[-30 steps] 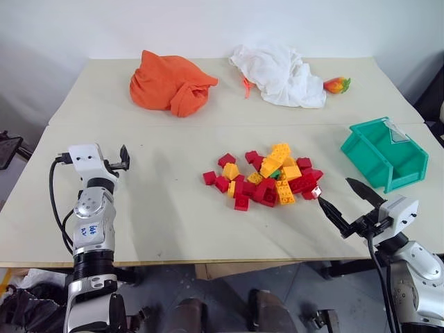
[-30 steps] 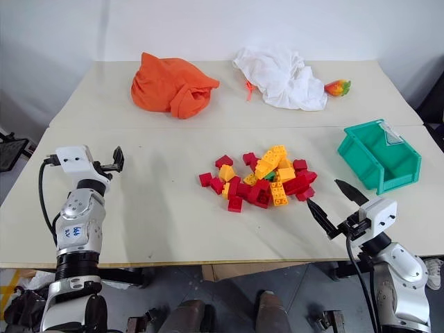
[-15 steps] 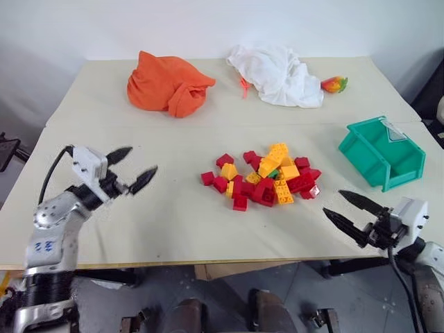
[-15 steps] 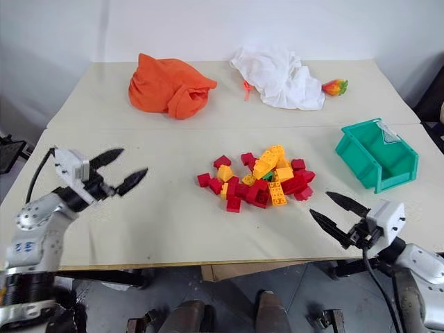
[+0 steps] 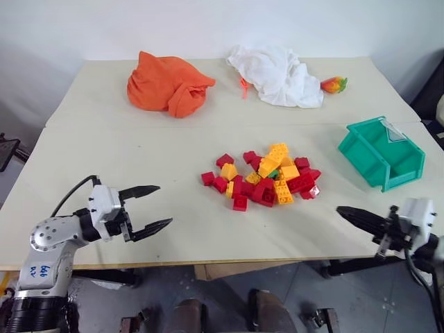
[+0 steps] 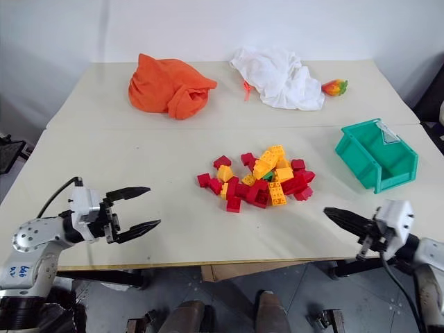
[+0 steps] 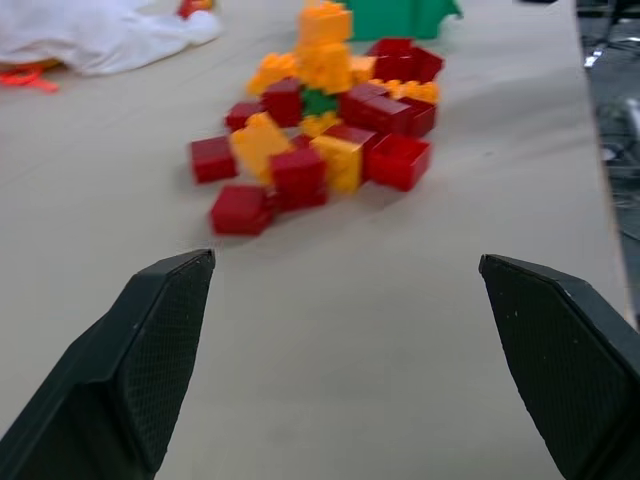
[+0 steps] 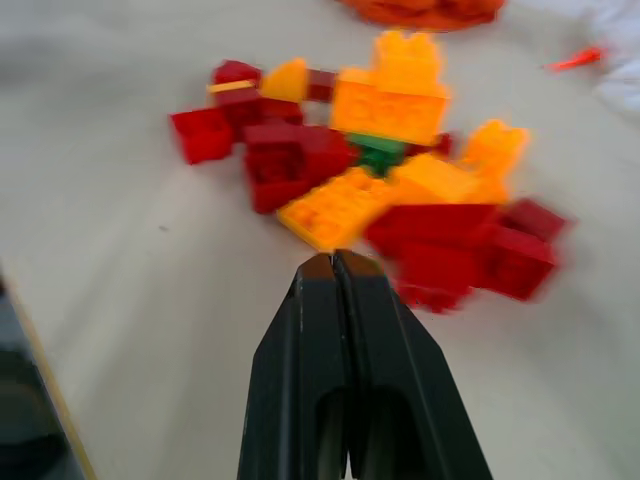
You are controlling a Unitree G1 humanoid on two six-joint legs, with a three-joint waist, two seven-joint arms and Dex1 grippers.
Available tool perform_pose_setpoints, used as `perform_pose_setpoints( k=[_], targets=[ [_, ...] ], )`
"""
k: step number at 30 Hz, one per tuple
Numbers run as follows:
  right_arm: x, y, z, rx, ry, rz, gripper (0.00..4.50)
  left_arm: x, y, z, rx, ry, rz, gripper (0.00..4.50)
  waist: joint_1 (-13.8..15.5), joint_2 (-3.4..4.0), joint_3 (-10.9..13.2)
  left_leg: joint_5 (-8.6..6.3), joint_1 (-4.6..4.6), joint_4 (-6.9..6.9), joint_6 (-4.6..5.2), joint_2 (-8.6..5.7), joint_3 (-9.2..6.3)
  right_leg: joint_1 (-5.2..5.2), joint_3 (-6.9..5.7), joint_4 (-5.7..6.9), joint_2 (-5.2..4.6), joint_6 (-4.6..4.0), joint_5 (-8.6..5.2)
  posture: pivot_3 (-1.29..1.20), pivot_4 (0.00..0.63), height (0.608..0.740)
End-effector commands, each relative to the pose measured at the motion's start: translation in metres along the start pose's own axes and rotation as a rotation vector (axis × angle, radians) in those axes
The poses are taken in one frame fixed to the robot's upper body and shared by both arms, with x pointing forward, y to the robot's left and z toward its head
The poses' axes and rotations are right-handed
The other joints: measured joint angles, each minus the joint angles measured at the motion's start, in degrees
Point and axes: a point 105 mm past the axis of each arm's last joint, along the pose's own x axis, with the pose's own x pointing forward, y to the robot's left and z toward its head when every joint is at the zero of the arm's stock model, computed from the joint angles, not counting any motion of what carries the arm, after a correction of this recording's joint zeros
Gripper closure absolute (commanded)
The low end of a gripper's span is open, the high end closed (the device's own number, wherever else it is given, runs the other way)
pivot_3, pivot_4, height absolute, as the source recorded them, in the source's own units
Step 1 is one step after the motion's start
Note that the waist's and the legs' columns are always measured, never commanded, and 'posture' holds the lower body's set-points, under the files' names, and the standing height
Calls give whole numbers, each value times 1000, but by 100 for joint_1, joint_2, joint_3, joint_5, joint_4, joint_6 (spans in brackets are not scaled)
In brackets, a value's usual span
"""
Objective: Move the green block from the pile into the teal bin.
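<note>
- The pile (image 5: 264, 177) of toy bricks lies mid-table (image 5: 173, 229).
- The teal bin (image 5: 381, 152) stands right of the pile, well apart.
- The green block (image 5: 274, 173) sits inside the pile, among other bricks.
- A crumpled cloth (image 5: 166, 83) lies far left.
- Another cloth (image 5: 277, 73) lies far right of it, a small toy (image 5: 334, 84) just beside.
- The left gripper (image 5: 154, 207) is near left, the right gripper (image 5: 345, 214) near right.

I see a pale desk (image 5: 139, 152) carrying the pile (image 5: 267, 179) of red and yellow-orange bricks at its middle. The teal bin (image 5: 381, 152) sits at its right. An orange cloth (image 5: 166, 83), a white cloth (image 5: 277, 73) and a small toy fruit (image 5: 334, 84) lie along the far side.
</note>
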Motion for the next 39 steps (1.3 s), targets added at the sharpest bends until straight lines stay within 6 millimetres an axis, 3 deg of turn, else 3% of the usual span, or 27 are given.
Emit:
perform_pose_setpoints(
  k=[1, 4, 6, 11, 14, 19, 25, 31, 34, 37, 39],
  targets=[
    [49, 8, 21, 30, -55, 95, 4473, 7, -6, 6, 37, -9, -37, 0, -76, 1, 0, 0, -1, 1, -1, 2, 2, -2, 1, 0, 1, 0, 0, 0, 150, 740],
    [93, 1, 40, 89, -115, 100, 4473, 12, -5, 7, 29, -19, -46, 0, -122, 2, 1, 3, -1, 4, -6, 4, 4, -7, 1, -7, 2, -4, 3, 0, 150, 740],
    [125, -5, 39, 41, -40, 106, 4473, 17, -3, 9, 10, -48, -34, 0, -121, 4, 2, 4, -5, 3, -10, 4, 3, -19, -1, 3, 2, -6, 2, 0, 150, 740],
    [170, -22, 37, -1, 108, 78, 4473, 23, 8, 11, -2, -86, 20, 0, -86, 4, 2, 2, -22, 4, -7, -6, -15, -28, -18, 16, -4, -6, 2, 0, 150, 740],
    [181, -39, 38, -47, 153, 25, 4473, 25, 13, 14, 8, -97, 40, 0, -104, 4, 2, 1, -31, 5, -1, -19, -12, -35, -26, 15, -11, -5, 3, 0, 150, 740],
    [177, -84, 43, -97, 136, -152, 4473, 26, 16, 16, 19, -104, 60, 0, -122, 4, 2, -1, -35, 4, 1, -20, -15, -34, -51, 9, -15, -5, 3, 0, 150, 740],
    [153, -108, 37, -67, 138, -202, 4473, 27, 18, 16, 15, -109, 75, 0, -133, 4, 2, -1, -36, 4, 1, -16, -16, -30, -65, 6, -17, -5, 3, 0, 150, 740],
    [140, -100, 26, -79, 158, -171, 4473, 33, 16, 14, 10, -115, 73, 0, -234, 4, 2, 0, -36, 4, 0, -11, -16, -29, -72, 7, -17, -5, 3, 0, 150, 740],
    [134, -84, 23, -83, 166, -91, 4473, 35, 16, 14, 10, -118, 70, 0, -236, 4, 2, -1, -35, 4, 0, -11, -16, -28, -72, 6, -17, -5, 3, 0, 150, 740],
    [123, -57, 32, -83, 124, 46, 4473, 34, 16, 14, 4, -121, 79, 0, -216, 4, 2, -1, -36, 4, 0, -10, -24, -25, -77, 5, -17, -5, 3, 0, 150, 740],
    [113, -60, 38, -94, 108, 21, 4473, 34, 15, 12, 5, -113, 72, 0, -219, 4, 2, -1, -37, 4, 0, -12, -23, -24, -78, 2, -20, -5, 3, 0, 150, 740]
  ],
)
